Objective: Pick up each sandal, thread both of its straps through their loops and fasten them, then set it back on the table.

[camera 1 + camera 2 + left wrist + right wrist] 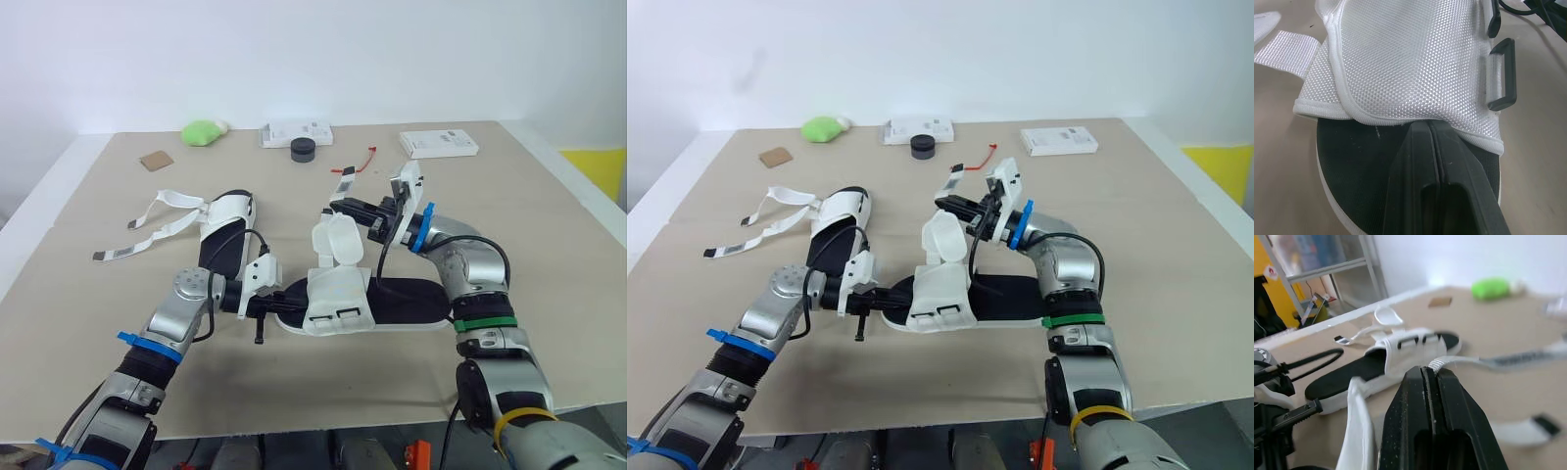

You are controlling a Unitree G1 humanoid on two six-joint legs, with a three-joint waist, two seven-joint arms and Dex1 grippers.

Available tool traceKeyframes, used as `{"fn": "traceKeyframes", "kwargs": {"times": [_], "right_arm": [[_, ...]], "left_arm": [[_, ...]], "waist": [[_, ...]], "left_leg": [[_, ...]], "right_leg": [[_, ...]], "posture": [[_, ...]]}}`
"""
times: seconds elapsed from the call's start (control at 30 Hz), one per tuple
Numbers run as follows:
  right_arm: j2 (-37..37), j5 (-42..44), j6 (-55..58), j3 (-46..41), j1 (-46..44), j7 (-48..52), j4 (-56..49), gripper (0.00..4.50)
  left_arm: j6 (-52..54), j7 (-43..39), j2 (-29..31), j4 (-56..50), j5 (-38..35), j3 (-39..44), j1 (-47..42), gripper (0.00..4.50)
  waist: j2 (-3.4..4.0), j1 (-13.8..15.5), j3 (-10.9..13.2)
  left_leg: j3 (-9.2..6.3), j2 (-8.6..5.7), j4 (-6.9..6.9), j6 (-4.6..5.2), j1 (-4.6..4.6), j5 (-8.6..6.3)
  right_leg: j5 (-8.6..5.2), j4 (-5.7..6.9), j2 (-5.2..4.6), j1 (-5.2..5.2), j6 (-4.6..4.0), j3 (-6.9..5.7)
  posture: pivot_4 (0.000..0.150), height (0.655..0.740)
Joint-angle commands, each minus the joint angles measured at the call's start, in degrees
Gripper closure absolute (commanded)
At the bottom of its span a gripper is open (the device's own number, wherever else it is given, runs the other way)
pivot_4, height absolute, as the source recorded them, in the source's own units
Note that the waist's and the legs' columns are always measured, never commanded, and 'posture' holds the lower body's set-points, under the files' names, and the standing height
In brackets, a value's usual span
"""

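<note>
The near sandal [387,302], black insole with a white mesh upper [1410,58], lies in front of me, one flap [338,240] turned up. My left gripper [287,299] is shut, its fingertips [1422,129] lying on the insole at the hem of the upper, beside two black loops [1502,73]. Above the sandal, my right gripper [340,208] is shut on a white strap [1508,360] whose dark tip [346,176] points away. The second sandal [223,230] lies to the left with both long straps [157,220] loose on the table.
Along the far edge of the table [88,225] lie a green lump [203,130], a brown card [156,161], a black puck [303,149], a red cord [370,152] and two white boxes [294,131] [438,143].
</note>
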Motion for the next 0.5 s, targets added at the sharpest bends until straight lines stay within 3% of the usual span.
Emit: {"fn": "traceKeyframes", "kwargs": {"times": [0.03, 0.33, 0.5], "right_arm": [[-1.07, 0.37, -4.63, 0.78, 1.71, 1.14, -6.06, 4.48], [-7.73, 4.80, 1.50, 4.97, 7.20, 7.37, -21.63, 4.48], [-11.27, 2.01, -2.38, 8.95, 9.64, 9.18, -28.76, 4.48]], "left_arm": [[2.61, -0.12, 0.39, 3.57, 3.64, -3.95, 2.60, 4.50], [3.03, -0.50, 0.74, 3.54, 3.62, -3.92, 2.32, 4.50], [3.34, -0.94, 0.86, 3.44, 3.60, -4.14, 2.26, 4.50]], "waist": [[0.00, 0.01, 0.00], [-0.02, 0.06, 0.00], [-0.03, 0.06, 0.01]], "left_leg": [[0.00, 0.00, 0.00, 0.00, 0.00, 0.00], [0.00, 0.01, -0.05, -0.01, 0.00, -0.01], [0.01, 0.02, -0.06, -0.02, 0.00, -0.01]], "right_leg": [[-0.01, 0.00, 0.00, 0.00, -0.01, 0.00], [-0.05, 0.00, -0.04, -0.04, -0.08, -0.03], [-0.08, 0.00, -0.07, -0.11, -0.12, -0.04]], "posture": [[0.150, 0.7400], [0.150, 0.7400], [0.150, 0.7400]]}}
